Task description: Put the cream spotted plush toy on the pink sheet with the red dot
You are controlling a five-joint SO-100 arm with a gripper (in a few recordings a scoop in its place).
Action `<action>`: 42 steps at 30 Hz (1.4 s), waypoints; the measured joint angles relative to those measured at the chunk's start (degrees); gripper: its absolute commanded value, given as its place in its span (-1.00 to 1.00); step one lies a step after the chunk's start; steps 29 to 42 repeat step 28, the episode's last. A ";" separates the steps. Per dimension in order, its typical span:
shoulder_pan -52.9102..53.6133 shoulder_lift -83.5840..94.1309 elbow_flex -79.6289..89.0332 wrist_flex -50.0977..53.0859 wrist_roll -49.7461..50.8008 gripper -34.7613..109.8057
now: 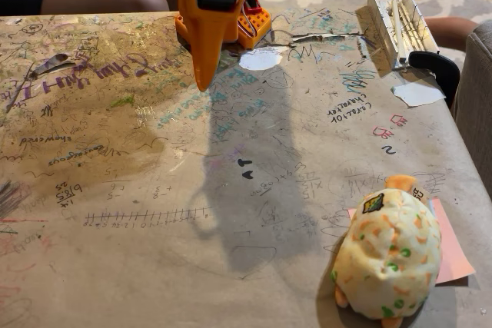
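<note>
In the fixed view the orange hand [204, 74] hangs point-down at the far side of the desk [138, 190], its fingers closed to a tip with nothing in them. Well apart, at the near right, the cream spotted plush toy [388, 255], rounded with orange and green spots, lies on the pink sheet with the red dot [455, 255], covering most of it. Its long axis runs from near left to far right, and an orange part at the far end has a small tag beside it.

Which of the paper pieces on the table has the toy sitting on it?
The pink sheet at lower right, under the cream spotted plush toy. The two white scraps near the far edge lie bare.
</note>
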 measured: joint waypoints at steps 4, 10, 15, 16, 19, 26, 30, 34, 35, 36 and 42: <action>-3.08 0.00 0.00 2.11 -0.62 -0.52; -4.66 0.00 0.00 3.69 -0.79 -0.52; -6.94 0.00 0.00 3.52 -3.34 -0.52; -7.21 0.00 0.00 3.52 -3.52 -0.52; -8.09 0.00 0.00 3.52 -3.52 -0.52; -8.53 0.00 0.00 3.52 0.00 -0.52; -8.53 0.00 0.00 3.52 -0.09 -0.52; -8.53 0.00 0.00 3.52 -0.09 -0.52; -8.53 0.00 0.00 3.52 -0.09 -0.52; -8.53 0.00 0.00 3.52 -0.09 -0.52; -8.53 0.00 0.00 3.52 -0.09 -0.52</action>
